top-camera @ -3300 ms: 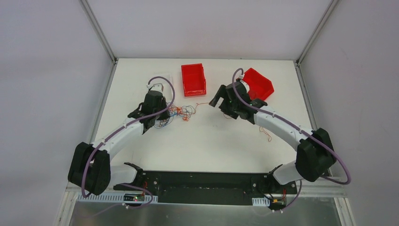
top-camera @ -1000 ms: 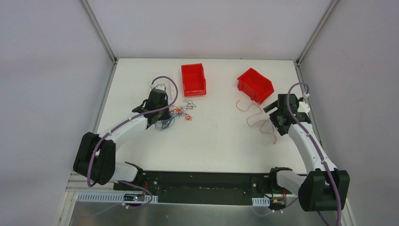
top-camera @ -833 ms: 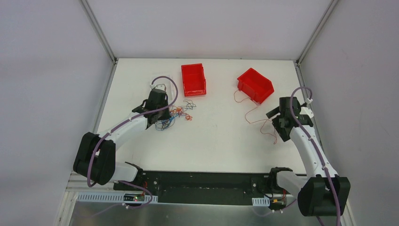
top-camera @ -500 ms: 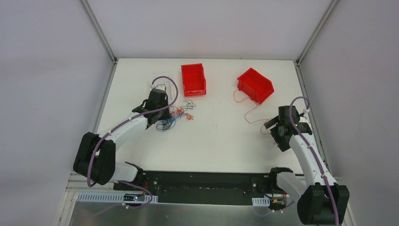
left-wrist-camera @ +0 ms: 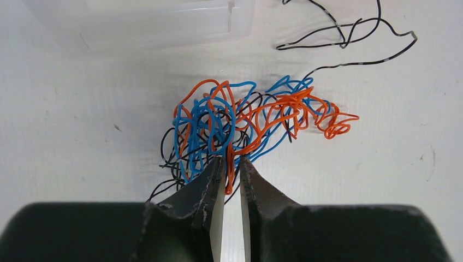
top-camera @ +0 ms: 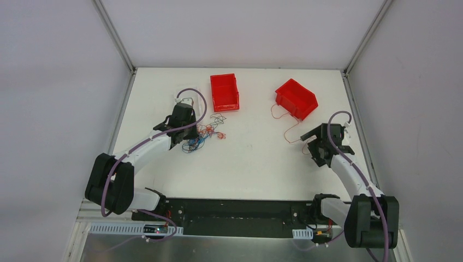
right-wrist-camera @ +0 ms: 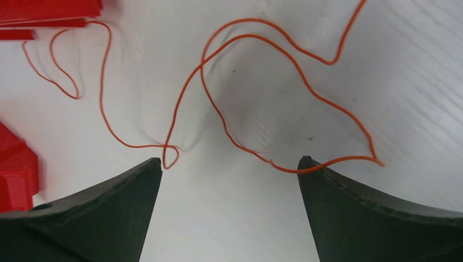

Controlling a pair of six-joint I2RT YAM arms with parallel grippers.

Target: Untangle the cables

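Right pincer [right-wrist-camera: 229,161] withdrew, gaping over orange cable [right-wrist-camera: 102,82].

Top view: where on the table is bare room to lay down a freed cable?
Free: the middle of the table, between the tangle of cables and the loose orange cable. Crowded: around the tangle, and beside the right red bin.

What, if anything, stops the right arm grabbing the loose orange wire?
Probably nothing, so yes: the right gripper hangs open directly over the loose orange wire, which lies alone on the table, strands between its fingertips. The red bin sits aside.
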